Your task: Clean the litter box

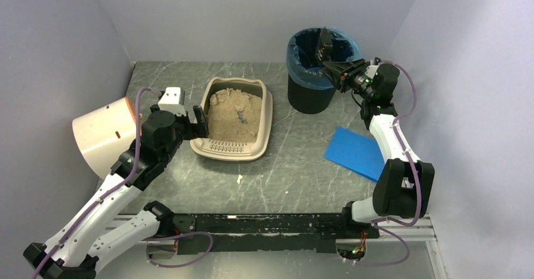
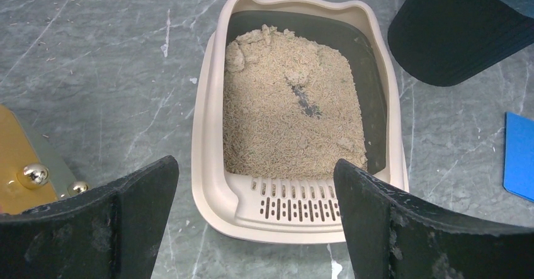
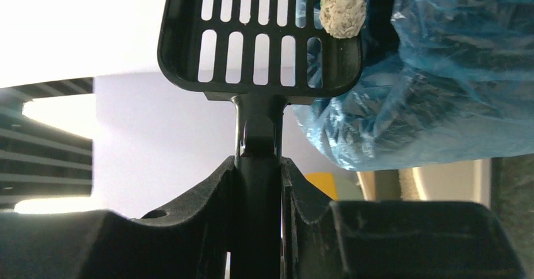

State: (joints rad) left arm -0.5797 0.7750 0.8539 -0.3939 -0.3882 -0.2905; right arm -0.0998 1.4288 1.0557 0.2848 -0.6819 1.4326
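Over the bin (image 1: pixel 312 96) at the back right, the right hand (image 3: pixel 259 169) is clamping the handle of the black scoop (image 3: pixel 261 33). One pale clump (image 3: pixel 342 5) is sitting in the scoop's far corner, right beside the blue liner (image 3: pixel 441 90). This looks like the dump. To do it well, the hand is going to want the scoop tipped well inside the rim, clump corner lowest, with a light shake so nothing is falling on the tabletop (image 1: pixel 296 172). The litter box (image 1: pixel 267 112) is lying mid-tabletop, left of the bin, grate lip toward the arms, litter heaped inside. The left hand (image 2: pixel 252 165) is hovering by its near-left corner, spread wide, holding nothing. No brand, label or writing is showing anywhere.
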